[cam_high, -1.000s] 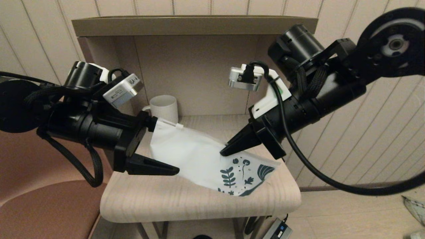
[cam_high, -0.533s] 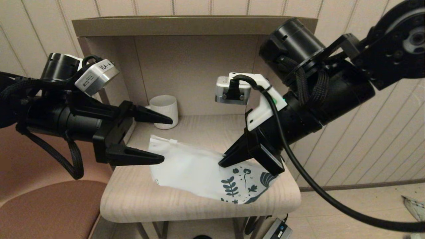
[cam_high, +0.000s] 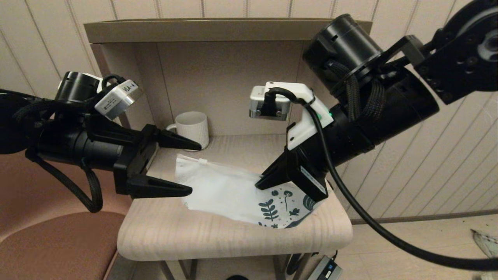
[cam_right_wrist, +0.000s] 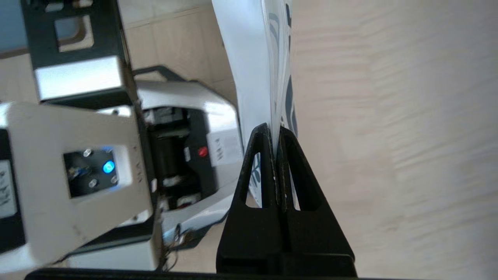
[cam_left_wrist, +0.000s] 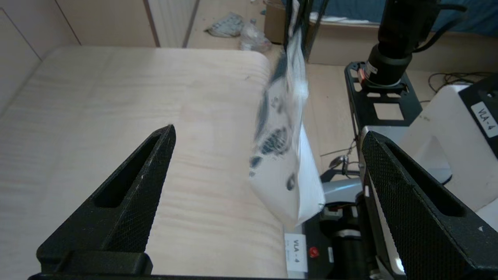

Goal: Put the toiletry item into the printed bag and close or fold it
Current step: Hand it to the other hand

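Observation:
The printed bag [cam_high: 227, 188] is held slanted above the small wooden table [cam_high: 233, 237], its teal leaf prints toward the front right. A white zip strip [cam_high: 202, 160] runs along its far left end. My right gripper [cam_high: 258, 182] is shut on the bag's edge just above the prints. The right wrist view shows the bag [cam_right_wrist: 253, 58] pinched between the closed right gripper [cam_right_wrist: 273, 130]. My left gripper [cam_high: 194, 169] is open, just left of the bag's plain end, not touching it. From the left wrist, the bag [cam_left_wrist: 282, 155] hangs beyond the open left gripper [cam_left_wrist: 268, 132]. The toiletry item is hidden.
A white ribbed mug [cam_high: 192, 128] stands at the back left of the table, close to my left gripper's upper finger [cam_high: 183, 142]. Shelf walls [cam_high: 229, 85] enclose the back. A padded seat [cam_high: 50, 245] sits to the left. The floor drops off past the table's front edge.
My left gripper drew back to the left, away from the bag's plain end, and that end sank toward the table. My right gripper barely moved, still holding the bag.

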You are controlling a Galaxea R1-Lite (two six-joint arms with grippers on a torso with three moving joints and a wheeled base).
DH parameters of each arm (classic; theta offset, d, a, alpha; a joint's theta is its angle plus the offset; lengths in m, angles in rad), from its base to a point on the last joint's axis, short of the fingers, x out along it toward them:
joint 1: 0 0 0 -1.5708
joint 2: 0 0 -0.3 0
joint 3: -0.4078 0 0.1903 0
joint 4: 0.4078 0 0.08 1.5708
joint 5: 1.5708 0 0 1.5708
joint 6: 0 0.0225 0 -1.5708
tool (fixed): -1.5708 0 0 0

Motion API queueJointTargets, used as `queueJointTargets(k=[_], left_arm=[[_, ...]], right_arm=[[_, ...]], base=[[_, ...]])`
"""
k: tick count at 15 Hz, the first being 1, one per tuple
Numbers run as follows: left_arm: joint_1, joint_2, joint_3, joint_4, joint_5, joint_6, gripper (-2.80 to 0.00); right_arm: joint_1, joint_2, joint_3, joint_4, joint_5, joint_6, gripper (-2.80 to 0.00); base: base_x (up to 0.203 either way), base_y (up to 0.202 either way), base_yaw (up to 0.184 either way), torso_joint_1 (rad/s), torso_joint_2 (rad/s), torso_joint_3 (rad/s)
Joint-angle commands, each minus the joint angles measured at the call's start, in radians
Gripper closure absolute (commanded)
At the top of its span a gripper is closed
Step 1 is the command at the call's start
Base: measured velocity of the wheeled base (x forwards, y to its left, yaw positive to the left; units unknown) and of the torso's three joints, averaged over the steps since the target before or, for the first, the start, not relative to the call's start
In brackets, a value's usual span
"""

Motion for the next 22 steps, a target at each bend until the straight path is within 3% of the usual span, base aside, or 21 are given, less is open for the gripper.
queueJointTargets(k=[1,8,18,22], left_arm=[[-0.017,0.018,0.010,0.002,-0.005,0.005,-2.80],[-0.024,0.026,0.010,0.000,-0.005,0.007,-2.80],[-0.017,0.020,0.006,-0.009,-0.007,0.020,-2.80],[-0.016,0.018,0.043,-0.056,0.065,0.073,-2.80]], right_arm=[[0.008,-0.003,-0.002,-0.012,0.000,-0.003,0.00],[0.053,0.017,-0.001,-0.083,-0.009,-0.001,0.00],[0.057,0.037,0.001,-0.113,-0.004,0.004,0.00],[0.059,0.021,0.001,-0.096,-0.005,0.005,0.00]], base=[[0.000,0.000,0.000,0.000,0.00,0.000],[0.000,0.000,0.000,0.000,0.00,0.000],[0.000,0.000,0.000,0.000,0.00,0.000],[0.000,0.000,0.000,0.000,0.00,0.000]])
